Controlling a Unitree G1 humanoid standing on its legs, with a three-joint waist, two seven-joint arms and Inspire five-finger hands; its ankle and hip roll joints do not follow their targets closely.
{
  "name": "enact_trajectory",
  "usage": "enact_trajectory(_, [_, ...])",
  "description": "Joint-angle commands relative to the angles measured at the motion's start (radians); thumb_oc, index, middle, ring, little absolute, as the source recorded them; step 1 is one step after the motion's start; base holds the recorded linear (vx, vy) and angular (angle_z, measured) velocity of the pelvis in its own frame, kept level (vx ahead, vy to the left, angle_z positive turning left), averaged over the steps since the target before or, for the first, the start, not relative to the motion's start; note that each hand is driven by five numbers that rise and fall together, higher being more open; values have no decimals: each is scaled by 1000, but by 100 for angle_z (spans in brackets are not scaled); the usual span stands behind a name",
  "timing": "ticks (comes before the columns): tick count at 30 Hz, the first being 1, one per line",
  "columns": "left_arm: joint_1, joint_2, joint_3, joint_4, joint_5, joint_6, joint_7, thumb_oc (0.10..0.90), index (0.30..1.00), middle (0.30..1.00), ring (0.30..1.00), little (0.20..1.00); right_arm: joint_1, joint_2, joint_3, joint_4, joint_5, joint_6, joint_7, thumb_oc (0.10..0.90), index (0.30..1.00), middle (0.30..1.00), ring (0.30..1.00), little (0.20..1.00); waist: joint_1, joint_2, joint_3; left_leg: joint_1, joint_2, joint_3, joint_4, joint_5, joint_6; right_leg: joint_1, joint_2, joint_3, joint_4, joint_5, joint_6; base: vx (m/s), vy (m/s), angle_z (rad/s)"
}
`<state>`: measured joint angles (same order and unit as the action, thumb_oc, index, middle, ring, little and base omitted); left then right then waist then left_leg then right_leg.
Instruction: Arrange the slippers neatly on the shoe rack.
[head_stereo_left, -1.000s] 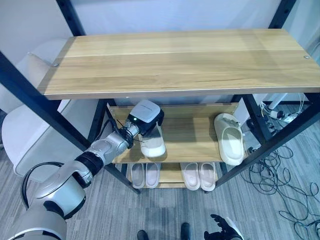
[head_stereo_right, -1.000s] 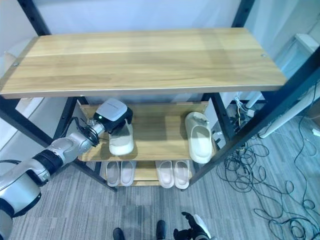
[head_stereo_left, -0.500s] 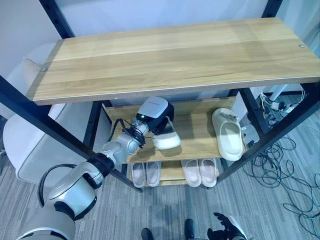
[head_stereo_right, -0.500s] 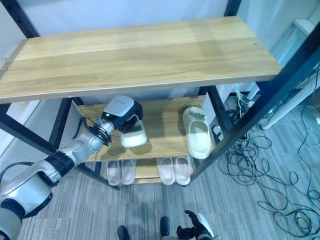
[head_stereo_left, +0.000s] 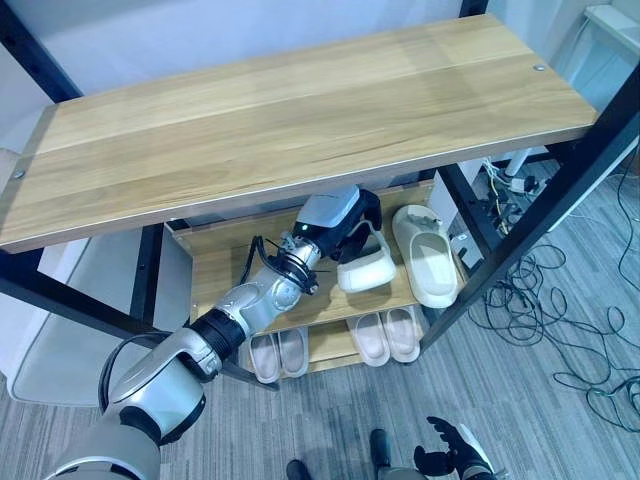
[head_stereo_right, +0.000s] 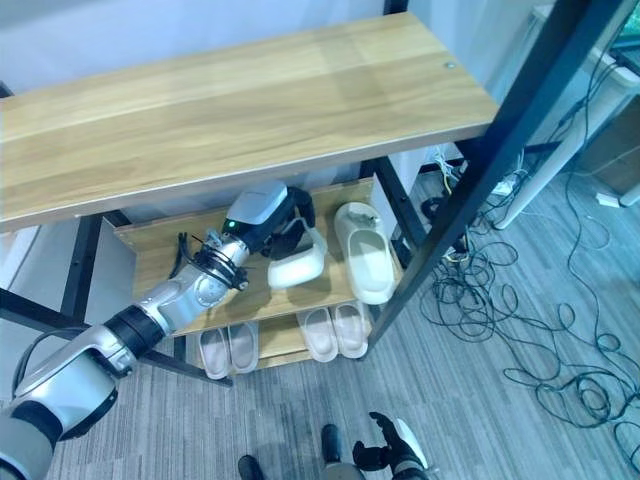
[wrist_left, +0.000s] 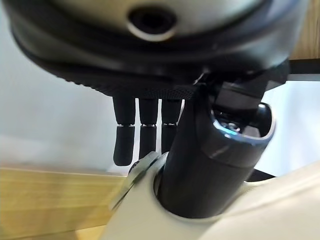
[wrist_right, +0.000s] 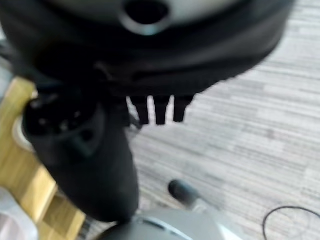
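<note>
Hanging at the bottom of the frame, the right hand (head_stereo_left: 447, 462) sits low over the grey floor (head_stereo_left: 330, 420), fingers loosely straight, holding nothing. On the bottom shelf (head_stereo_left: 330, 350) of the rack, lower centre, two slipper pairs lie side by side: left pair (head_stereo_left: 279, 353), right pair (head_stereo_left: 388, 335). Above them on the middle shelf (head_stereo_left: 215, 265), centre frame, the left hand (head_stereo_left: 350, 220) grips a cream slipper (head_stereo_left: 364, 266), thumb and fingers pinching its strap; the slipper is tilted, and I can't tell if it touches the shelf. Just right of it a second slipper (head_stereo_left: 426, 255) lies flat on the same shelf, close but apart. Top shelf (head_stereo_left: 300, 110) spans the upper frame. Cables (head_stereo_left: 560, 330) lie on the floor at right.
</note>
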<state>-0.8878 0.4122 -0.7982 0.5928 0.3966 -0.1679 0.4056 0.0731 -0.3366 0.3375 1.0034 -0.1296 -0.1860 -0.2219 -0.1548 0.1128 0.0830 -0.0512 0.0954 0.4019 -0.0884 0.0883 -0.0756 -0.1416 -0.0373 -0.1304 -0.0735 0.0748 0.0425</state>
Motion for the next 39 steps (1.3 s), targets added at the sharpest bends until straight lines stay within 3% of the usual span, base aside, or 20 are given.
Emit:
enact_trajectory(1, [-226,-20,115,125,15,-19,104,400,300,300,300,300,74,-48,28,-34,13,-15,2,800,900,900,900,900,-2,19,-54,-44,10,2,1,-1,-59,-74,-60,-45,12,37,147,2,-6,-4])
enact_trajectory(11, [-297,-8,77,261,16,-9,97,400,300,300,300,300,83,-56,33,-8,26,-20,15,800,900,900,900,900,-19,27,-54,-53,15,7,1,2,-64,-96,-62,-43,26,33,146,4,-11,-6])
enact_trajectory(23, [-348,-13,53,301,66,10,128,400,300,300,300,300,80,-60,41,-1,38,-27,11,800,900,900,900,900,-32,34,-48,-56,19,30,1,4,-67,-120,-59,-25,34,37,146,2,-7,-3])
enact_trajectory(24, [-350,-17,55,301,66,10,131,756,834,834,834,834,80,-61,40,1,38,-29,11,800,900,900,900,900,-32,34,-48,-55,19,32,1,3,-67,-121,-58,-24,35,37,146,7,-13,-15])
enact_trajectory(25, [-350,-20,57,299,65,11,133,800,900,900,900,900,80,-61,39,3,40,-28,10,800,900,900,900,900,-32,35,-49,-55,19,34,1,3,-68,-122,-57,-24,36,36,146,6,-13,-16])
enact_trajectory(39, [-226,-85,137,214,-16,-12,131,800,900,900,900,900,85,-38,28,2,42,-24,-8,800,900,900,900,900,-16,24,-55,-55,19,15,1,4,-67,-113,-58,-42,33,35,137,-2,-5,-2])
